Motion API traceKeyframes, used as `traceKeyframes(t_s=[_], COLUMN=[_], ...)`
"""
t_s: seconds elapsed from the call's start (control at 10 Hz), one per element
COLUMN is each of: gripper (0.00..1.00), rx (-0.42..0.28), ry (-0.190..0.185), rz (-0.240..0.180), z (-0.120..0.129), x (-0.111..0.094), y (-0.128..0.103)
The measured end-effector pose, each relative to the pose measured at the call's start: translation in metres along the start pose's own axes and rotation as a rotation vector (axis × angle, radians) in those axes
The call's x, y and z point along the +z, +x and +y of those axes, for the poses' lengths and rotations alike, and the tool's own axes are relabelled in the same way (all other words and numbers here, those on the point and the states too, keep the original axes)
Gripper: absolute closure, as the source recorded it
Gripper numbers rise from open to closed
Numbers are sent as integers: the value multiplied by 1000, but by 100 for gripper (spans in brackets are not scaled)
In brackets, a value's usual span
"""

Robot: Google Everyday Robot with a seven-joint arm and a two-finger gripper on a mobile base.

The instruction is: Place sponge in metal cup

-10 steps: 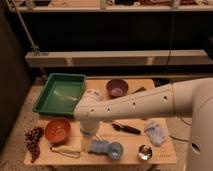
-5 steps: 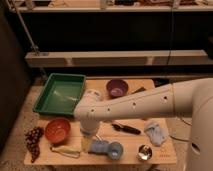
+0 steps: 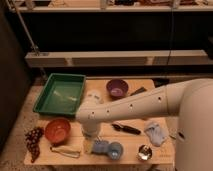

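The white arm (image 3: pixel 135 102) reaches over the table (image 3: pixel 134 143), its gripper (image 3: pixel 90 132) hanging just behind the sponge (image 3: pixel 98 147), claw spread apart and empty. The sponge lies flat at the front edge beside a light blue cup (image 3: pixel 115 150), the metal cup (image 3: pixel 145 152) further right. It looks light and squashy, best pinched across its narrow sides from above.

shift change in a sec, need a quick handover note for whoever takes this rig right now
Gripper: open, empty, pointing down over the front middle of the table, just up and left of the sponge.
Sponge: on the table near the front edge, beside the light blue cup.
Metal cup: near the front right, apart from the sponge.
Done: nothing yet, sponge not grasped.
Left: grasp the sponge, carry it right, put it in the metal cup.
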Motion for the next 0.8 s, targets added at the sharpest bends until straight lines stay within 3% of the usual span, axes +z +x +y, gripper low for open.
traceKeyframes(t_s=[0.4,0.8], gripper=[20,20], rx=[-24,-31], ry=[38,47], rz=[-42,-67], z=[-4,-10], x=[21,32], y=[-1,-15])
